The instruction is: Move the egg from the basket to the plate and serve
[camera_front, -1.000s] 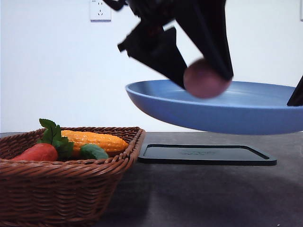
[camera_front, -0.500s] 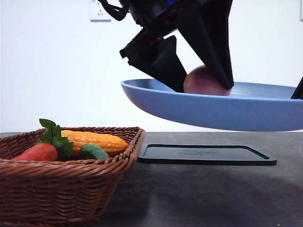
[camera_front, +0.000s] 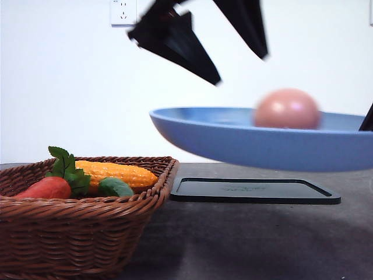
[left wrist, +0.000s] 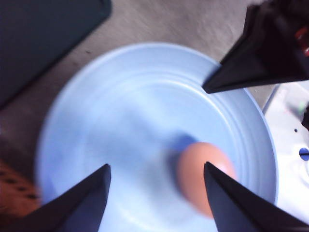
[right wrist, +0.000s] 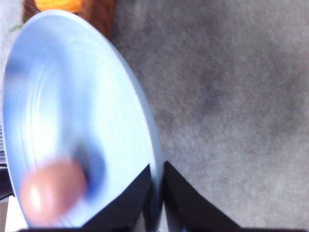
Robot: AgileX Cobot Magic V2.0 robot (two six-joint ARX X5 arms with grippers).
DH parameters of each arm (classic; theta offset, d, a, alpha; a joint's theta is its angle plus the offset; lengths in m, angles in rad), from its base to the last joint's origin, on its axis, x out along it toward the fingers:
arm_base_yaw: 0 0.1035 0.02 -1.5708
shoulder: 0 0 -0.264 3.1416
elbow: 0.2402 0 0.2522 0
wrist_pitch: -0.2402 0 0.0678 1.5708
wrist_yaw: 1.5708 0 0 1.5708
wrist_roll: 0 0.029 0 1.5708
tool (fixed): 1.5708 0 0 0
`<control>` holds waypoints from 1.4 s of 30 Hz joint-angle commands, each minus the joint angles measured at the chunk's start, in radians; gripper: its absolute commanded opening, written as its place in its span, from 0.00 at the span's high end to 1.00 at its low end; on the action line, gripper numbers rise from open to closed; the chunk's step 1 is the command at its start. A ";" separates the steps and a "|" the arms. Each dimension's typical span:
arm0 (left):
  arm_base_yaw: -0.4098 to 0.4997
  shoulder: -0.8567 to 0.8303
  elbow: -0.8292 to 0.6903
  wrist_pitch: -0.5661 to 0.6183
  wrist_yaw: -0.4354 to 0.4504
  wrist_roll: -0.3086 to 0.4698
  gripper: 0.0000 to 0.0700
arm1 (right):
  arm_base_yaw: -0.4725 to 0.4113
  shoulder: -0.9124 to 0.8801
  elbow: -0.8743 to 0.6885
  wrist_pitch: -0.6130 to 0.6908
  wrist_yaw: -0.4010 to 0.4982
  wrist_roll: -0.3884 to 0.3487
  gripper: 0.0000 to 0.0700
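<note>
The pinkish egg (camera_front: 287, 108) lies free on the blue plate (camera_front: 233, 140), which hangs in the air above the table. My left gripper (camera_front: 242, 69) is open above the plate, clear of the egg, its fingers spread wide. From the left wrist, the egg (left wrist: 203, 174) rests on the plate (left wrist: 120, 121) toward one finger of the left gripper (left wrist: 156, 166). My right gripper (right wrist: 157, 166) is shut on the plate's rim (right wrist: 145, 125), with the egg (right wrist: 50, 191) blurred beside it. The wicker basket (camera_front: 76, 233) stands at the front left.
A carrot (camera_front: 46, 188), a corn cob (camera_front: 116, 173) and a green vegetable (camera_front: 115, 187) lie in the basket. Beneath the raised plate, a flat black tray (camera_front: 250, 190) rests on the dark table. The right gripper (camera_front: 367, 119) shows at the right edge.
The left gripper let go of the egg and rose away from the plate. The egg has rolled to the right across the plate, which stays held in the air.
</note>
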 commanded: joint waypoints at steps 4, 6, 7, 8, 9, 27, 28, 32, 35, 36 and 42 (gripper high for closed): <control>0.030 -0.097 0.016 -0.065 -0.049 -0.006 0.44 | 0.002 0.074 0.024 0.014 -0.013 0.000 1.00; 0.051 -0.147 0.016 -0.091 -0.080 0.000 0.44 | 0.002 0.116 0.032 0.019 -0.012 -0.015 1.00; 0.059 -0.169 0.016 -0.099 -0.094 0.003 0.44 | 0.001 0.138 0.039 0.023 -0.012 -0.021 1.00; 0.067 -0.191 0.016 -0.107 -0.109 0.006 0.44 | -0.002 0.161 0.047 0.026 -0.012 -0.027 1.00; 0.075 -0.214 0.016 -0.116 -0.125 0.008 0.44 | -0.005 0.186 0.058 0.032 -0.012 -0.034 1.00; 0.122 -0.487 0.015 -0.318 -0.387 -0.013 0.44 | -0.139 0.663 0.527 0.116 0.044 -0.125 1.00; 0.122 -0.490 0.015 -0.323 -0.387 -0.016 0.44 | -0.144 0.695 0.557 0.116 0.044 -0.125 1.00; 0.122 -0.492 0.015 -0.334 -0.387 -0.026 0.44 | -0.156 0.825 0.670 0.115 0.043 -0.123 1.00; 0.122 -0.491 0.015 -0.331 -0.387 -0.026 0.44 | -0.161 0.919 0.742 0.113 0.042 -0.115 1.00; 0.122 -0.491 0.015 -0.329 -0.387 -0.026 0.44 | -0.161 0.948 0.764 0.113 0.041 -0.111 1.00; 0.122 -0.491 0.015 -0.321 -0.387 -0.033 0.44 | -0.159 1.090 0.849 0.111 0.038 -0.094 1.00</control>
